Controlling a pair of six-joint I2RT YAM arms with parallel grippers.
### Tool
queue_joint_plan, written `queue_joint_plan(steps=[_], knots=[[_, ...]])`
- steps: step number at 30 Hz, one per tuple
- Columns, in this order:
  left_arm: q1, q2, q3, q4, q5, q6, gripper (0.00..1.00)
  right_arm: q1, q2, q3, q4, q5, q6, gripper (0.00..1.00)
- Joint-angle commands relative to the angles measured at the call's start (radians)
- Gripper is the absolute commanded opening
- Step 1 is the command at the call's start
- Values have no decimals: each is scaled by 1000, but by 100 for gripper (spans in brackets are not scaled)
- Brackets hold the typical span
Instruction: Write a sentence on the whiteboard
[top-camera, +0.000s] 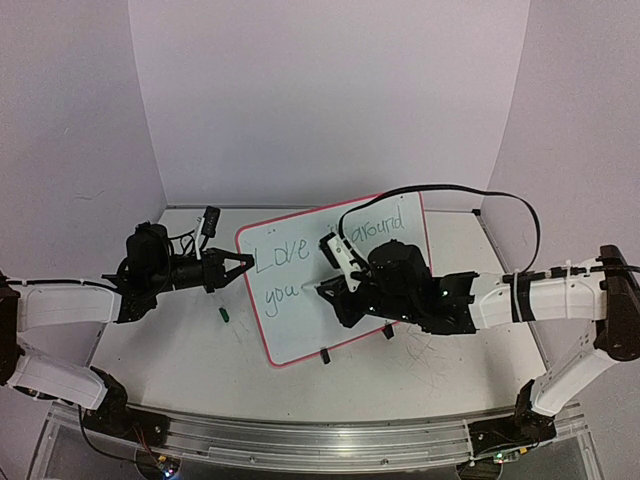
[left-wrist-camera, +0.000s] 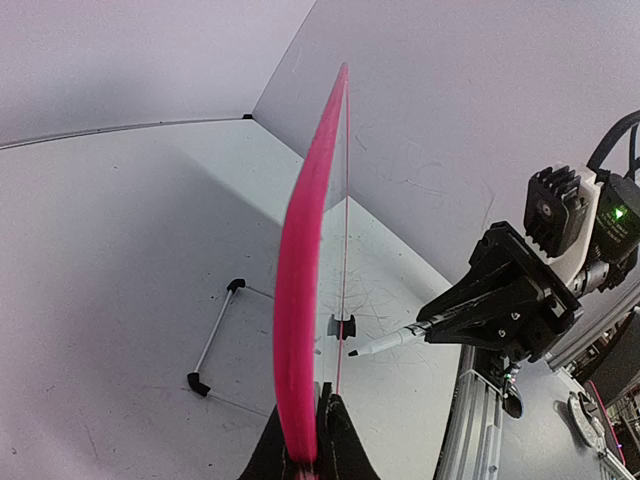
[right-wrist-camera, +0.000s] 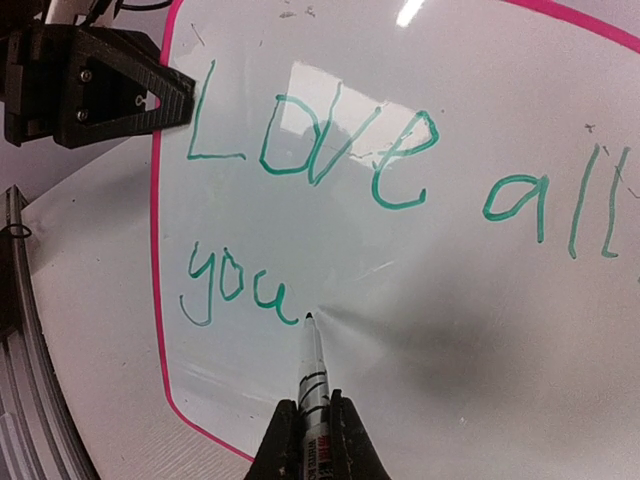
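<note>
Right wrist view gave you the whiteboard (right-wrist-camera: 470, 340) close up, glossy white inside a thin pink rim, with the sentence (right-wrist-camera: 310, 145) in green: "Love all" on the upper line and "you" below it. From the top external view you could also read "around" past the part the right arm covered. The board (top-camera: 300, 325) stood askew in the middle of the worktop (top-camera: 180, 345), one short edge toward the far right corner. Two small black clips (top-camera: 325, 355) sat along the bottom long edge.

Your marker (right-wrist-camera: 312, 375) stood with its tip on the board just right of the "u" in "you". The right gripper (right-wrist-camera: 310, 412) had its fingers pressed tight against the marker's barrel from both sides. In the left wrist view the same marker (left-wrist-camera: 390, 342) slanted toward the writing face.

Your left gripper (top-camera: 243, 264) had its fingers pinched on the board's left edge, close to the upper left corner. Its own camera showed the pink rim (left-wrist-camera: 300, 330) edge-on, running out from between those fingers.

A small green object (top-camera: 225, 315), too small to name, lay on the worktop just beside the board's left edge, nearer the arms than the left gripper. The left wrist view also showed a thin wire bracket (left-wrist-camera: 215, 340) with black ends, though you could not tell which surface it lay on.
</note>
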Motion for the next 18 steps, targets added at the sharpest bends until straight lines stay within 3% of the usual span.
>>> queue_joint_plan(steps=[1, 18], knots=[[4, 6, 0, -100, -54, 96, 0, -2, 0, 0, 32, -25, 5, 0], [4, 3, 2, -103, -52, 99, 0, -3, 37, 30, 32, 34, 12, 0]])
